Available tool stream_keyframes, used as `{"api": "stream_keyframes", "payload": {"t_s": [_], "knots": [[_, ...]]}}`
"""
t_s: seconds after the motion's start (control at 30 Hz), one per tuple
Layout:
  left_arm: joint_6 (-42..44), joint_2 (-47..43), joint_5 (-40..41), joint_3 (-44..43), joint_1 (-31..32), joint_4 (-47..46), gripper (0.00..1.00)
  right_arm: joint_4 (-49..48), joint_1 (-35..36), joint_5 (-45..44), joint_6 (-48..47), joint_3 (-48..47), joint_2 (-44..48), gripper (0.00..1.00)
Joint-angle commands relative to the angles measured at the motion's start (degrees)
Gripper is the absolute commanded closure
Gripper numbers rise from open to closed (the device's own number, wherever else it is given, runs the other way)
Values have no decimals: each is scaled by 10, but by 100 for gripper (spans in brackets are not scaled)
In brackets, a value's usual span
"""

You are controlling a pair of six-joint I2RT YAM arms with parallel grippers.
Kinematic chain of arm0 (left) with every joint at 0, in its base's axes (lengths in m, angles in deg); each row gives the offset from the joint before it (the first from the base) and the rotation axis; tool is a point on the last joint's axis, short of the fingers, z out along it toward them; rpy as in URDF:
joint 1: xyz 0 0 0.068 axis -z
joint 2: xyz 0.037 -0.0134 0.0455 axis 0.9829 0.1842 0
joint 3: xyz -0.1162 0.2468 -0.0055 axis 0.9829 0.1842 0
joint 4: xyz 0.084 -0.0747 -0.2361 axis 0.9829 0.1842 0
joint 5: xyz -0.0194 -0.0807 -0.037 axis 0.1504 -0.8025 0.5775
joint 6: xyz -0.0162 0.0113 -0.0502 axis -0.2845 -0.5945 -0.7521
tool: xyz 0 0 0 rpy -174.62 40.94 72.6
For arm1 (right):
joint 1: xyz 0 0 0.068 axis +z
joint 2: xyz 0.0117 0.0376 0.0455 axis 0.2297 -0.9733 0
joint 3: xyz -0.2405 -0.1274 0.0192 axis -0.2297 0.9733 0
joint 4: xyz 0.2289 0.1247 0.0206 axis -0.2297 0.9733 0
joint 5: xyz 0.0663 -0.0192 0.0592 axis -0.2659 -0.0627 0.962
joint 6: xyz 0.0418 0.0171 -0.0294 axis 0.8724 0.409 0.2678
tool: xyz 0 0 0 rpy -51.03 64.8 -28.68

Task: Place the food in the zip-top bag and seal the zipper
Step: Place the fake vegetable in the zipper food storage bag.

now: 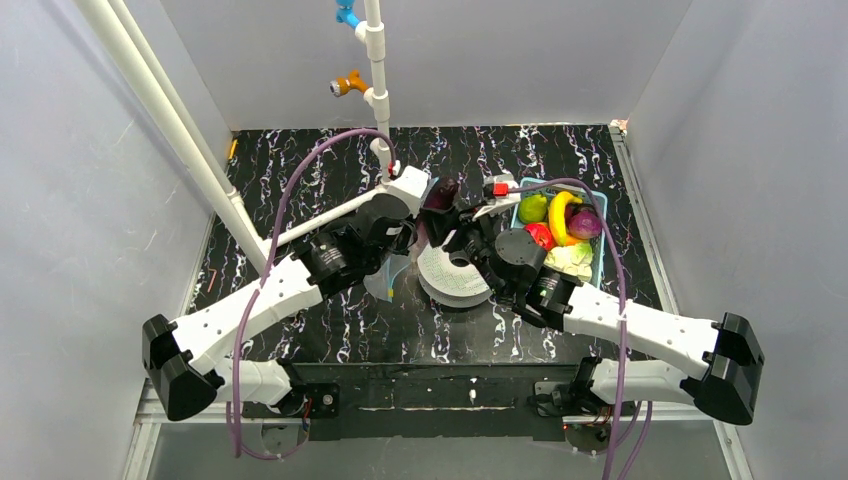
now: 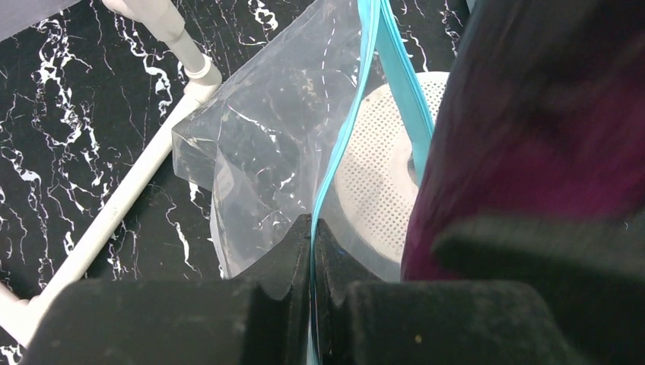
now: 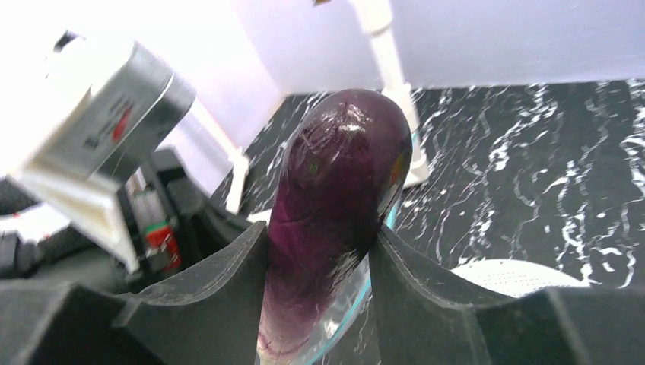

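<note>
Pinching tight, the left claw (image 2: 312,228) is closed on the thin blue zipper (image 2: 365,91) of the bag (image 2: 266,137), with the strip squeezed flat between its two black tips. The zipper runs straight away from the claw like a bright ribbon. The bag is clear, shiny and wrinkly, and it spreads out in front of the left claw and a bit to the left of it, over the black table (image 1: 300,170) with white squiggly lines. A white plastic pipe (image 2: 129,190) lies farther off to the left of that claw. Just past the zipper, to the right of the claw, sits a round white disc (image 2: 376,182) covered in tiny dots. The right claw (image 3: 319,243) is gripping the eggplant (image 3: 342,167), with its thick black fingers (image 3: 220,289) pressing on both sides. The eggplant is long, smooth, glossy and dark purple, and its rounded end sticks out well past the fingertips. Its other end sits by a curve of blue zipper and clear plastic low between the fingers; I cannot tell if it is inside the bag. Off to the right of the right claw is a light blue basket (image 1: 603,250) holding a red apple (image 1: 538,234), a curved yellow banana (image 1: 560,215) and a green pear (image 1: 532,207).
</note>
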Motion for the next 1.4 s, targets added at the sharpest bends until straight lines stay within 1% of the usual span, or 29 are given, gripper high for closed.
{"api": "stream_keyframes", "payload": {"t_s": [0.0,0.03,0.17,0.27,0.37,0.47,0.57,0.6,0.63,0.67,0.73,0.77,0.83,0.93,1.13,1.2,1.3,1.37], "knots": [[-19,-26,-6,13,0,-20,100,-127,6,-137,-52,-10,-11,93],[-20,-26,-8,13,0,-20,100,-134,5,-153,-55,-16,-14,93],[-22,-20,-4,9,1,-14,100,-94,6,-208,-33,-56,-29,93],[-23,-22,-1,9,0,-15,100,-89,6,-215,-44,-70,-42,93],[-22,-26,2,13,1,-19,100,-75,13,-202,-36,-66,-51,91],[-22,-31,4,14,1,-19,100,-76,38,-202,-54,-55,-58,84],[-22,-34,6,14,0,-22,100,-80,66,-218,-91,-51,-65,69],[-23,-35,5,15,0,-22,100,-69,69,-216,-90,-51,-67,62],[-23,-35,3,15,0,-22,100,-52,70,-213,-81,-54,-67,54],[-24,-36,1,15,0,-22,100,-16,71,-206,-60,-57,-62,43],[-25,-35,1,15,1,-22,100,26,72,-211,-30,-60,-53,24],[-25,-34,1,16,0,-22,100,41,71,-215,-16,-60,-49,18],[-25,-35,4,15,0,-22,100,63,71,-224,-1,-61,-40,10],[-25,-34,4,15,0,-22,100,88,69,-225,2,-65,-34,3],[-24,-35,5,16,0,-23,100,180,41,-208,26,-102,-26,3],[-24,-34,5,15,0,-21,100,230,19,-185,35,-124,-27,3],[-23,-32,6,14,0,-20,100,333,-26,-127,78,-157,-29,4],[-22,-32,7,13,1,-20,100,347,-58,-66,83,-153,-22,5]]}}
